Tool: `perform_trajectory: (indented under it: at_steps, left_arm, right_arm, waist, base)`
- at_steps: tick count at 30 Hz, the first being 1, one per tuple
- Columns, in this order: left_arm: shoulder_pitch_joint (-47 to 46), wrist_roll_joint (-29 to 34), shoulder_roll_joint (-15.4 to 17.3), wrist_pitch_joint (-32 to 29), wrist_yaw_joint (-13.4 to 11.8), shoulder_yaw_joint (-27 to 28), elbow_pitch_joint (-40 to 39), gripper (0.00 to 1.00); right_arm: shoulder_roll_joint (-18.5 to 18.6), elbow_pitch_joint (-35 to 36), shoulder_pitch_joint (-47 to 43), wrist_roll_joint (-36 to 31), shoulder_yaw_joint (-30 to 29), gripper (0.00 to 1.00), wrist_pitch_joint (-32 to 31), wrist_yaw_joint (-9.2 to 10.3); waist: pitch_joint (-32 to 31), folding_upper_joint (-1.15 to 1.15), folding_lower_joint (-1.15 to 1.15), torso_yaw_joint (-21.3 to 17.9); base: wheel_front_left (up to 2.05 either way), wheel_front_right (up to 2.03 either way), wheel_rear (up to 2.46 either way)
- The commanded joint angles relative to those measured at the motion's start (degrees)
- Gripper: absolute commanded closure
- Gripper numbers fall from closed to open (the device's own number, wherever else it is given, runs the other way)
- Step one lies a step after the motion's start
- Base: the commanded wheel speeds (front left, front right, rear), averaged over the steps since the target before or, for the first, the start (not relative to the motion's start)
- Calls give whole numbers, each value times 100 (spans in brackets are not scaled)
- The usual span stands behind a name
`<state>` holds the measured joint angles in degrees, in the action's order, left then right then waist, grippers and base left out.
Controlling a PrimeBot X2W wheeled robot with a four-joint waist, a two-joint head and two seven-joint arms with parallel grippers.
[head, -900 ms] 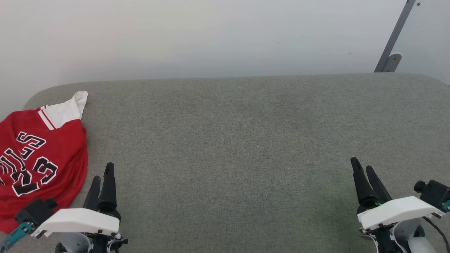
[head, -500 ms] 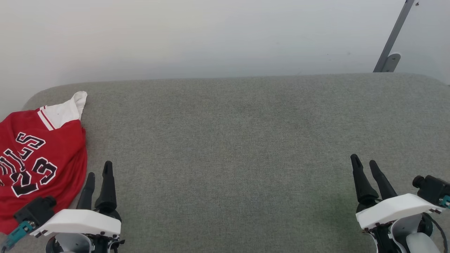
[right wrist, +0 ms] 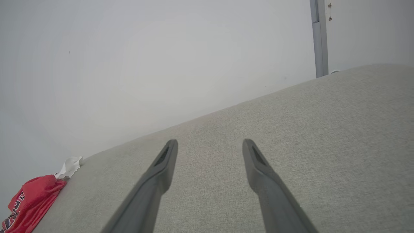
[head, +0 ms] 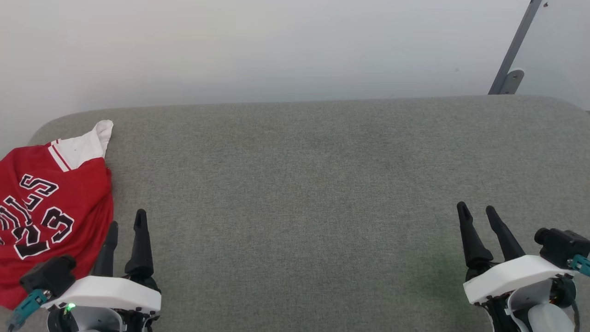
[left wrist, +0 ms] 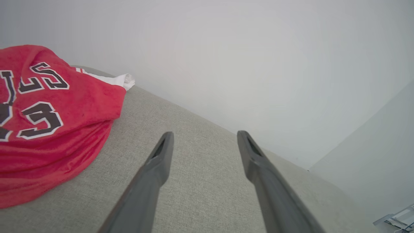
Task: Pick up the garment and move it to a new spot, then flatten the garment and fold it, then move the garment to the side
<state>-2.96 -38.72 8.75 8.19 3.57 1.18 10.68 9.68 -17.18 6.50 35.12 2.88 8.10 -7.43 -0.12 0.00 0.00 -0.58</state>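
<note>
Grey fabric-covered tabletop [head: 299, 184] with rounded far corners, set against a plain pale wall [head: 276, 46]. The garment [head: 50, 207], a red jersey, lies bunched at the tabletop's far left edge, partly running out of the head view. Black, white-outlined lettering and the number "23" face up, and a white sleeve [head: 87, 143] with red striped trim points toward the wall. Left gripper [head: 126, 220] sits low at the left, just beside the jersey's right hem and apart from it, jaws spread with nothing between them. The left wrist view shows the same: left gripper [left wrist: 205, 134] parted over bare grey fabric, the jersey [left wrist: 48, 129] heaped to the left of the fingers. Right gripper [head: 475, 207] is at the lower right, well apart from the jersey, also released and empty. In its wrist view the right gripper [right wrist: 210, 142] stands parted above the cloth surface, the jersey [right wrist: 32, 197] a small red heap at the far corner. A grey metal strut [head: 511, 60] leans on the wall at upper right.
</note>
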Motion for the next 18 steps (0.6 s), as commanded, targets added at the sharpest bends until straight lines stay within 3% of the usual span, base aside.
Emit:
perform_trajectory:
  at_steps: [1, 18]
  left_arm:
    - [36, 146, 5, 57, 46, 26, -67, 0]
    - [94, 1128, -95, 297, 218, 190, -127, 0]
  right_arm:
    - [48, 54, 127, -148, -4, 0, 61, -8]
    - [114, 86, 124, -1112, 3, 0, 306, -9]
  waist:
    - [0, 0, 0, -1]
    - [1, 0, 0, -34]
  base:
    - [0, 0, 0]
    - [0, 0, 0]
